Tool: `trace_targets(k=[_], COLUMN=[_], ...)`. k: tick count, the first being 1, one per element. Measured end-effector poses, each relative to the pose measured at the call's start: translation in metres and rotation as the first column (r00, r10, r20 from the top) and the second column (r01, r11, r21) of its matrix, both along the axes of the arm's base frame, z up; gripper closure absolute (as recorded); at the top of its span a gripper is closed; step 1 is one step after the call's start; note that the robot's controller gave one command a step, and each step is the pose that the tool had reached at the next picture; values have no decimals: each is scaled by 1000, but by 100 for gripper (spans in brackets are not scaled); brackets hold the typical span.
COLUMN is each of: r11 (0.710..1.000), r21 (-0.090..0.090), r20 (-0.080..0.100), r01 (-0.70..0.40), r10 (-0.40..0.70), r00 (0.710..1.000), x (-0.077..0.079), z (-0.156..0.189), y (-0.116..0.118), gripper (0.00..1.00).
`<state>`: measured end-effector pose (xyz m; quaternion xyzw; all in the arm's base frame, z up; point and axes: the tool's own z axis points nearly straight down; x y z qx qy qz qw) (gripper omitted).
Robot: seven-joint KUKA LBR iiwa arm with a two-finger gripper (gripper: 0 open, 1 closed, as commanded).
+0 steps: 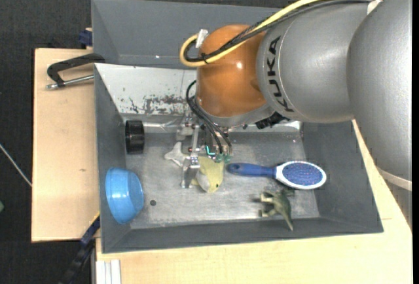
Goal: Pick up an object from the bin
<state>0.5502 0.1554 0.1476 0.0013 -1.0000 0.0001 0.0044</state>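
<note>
Grey arm (340, 47) and its orange cover (229, 76) hide most of the gripper (201, 165), so I cannot tell whether the fingers are apart. Under them in the bin (109, 139), just beside a blue brush (288, 173), lies a pale yellow piece (213, 177), partly hidden, shape unclear.

Even overhead light falls on the bin (109, 139): the back wall (139, 82), up and left of the jaws, is lit pale, the side walls a darker grey. A soft glare spot sits on the orange cover (226, 76) just above the jaws, and a broad sheen runs along the grey arm (327, 47) to their upper right. Shadows on the floor (167, 201) right of the jaws are short and faint.
</note>
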Motion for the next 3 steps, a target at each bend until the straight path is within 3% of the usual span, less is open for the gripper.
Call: trace_targets(k=[1, 2, 3], r11=[999, 998, 997], r21=[-3, 1, 1], r20=[2, 11, 25], r01=[-52, -56, -71], r10=[52, 56, 71], r00=[999, 998, 997], x=[21, 23, 27], z=[-67, -62, 82], y=[-66, -61, -79], gripper=[0, 100, 100])
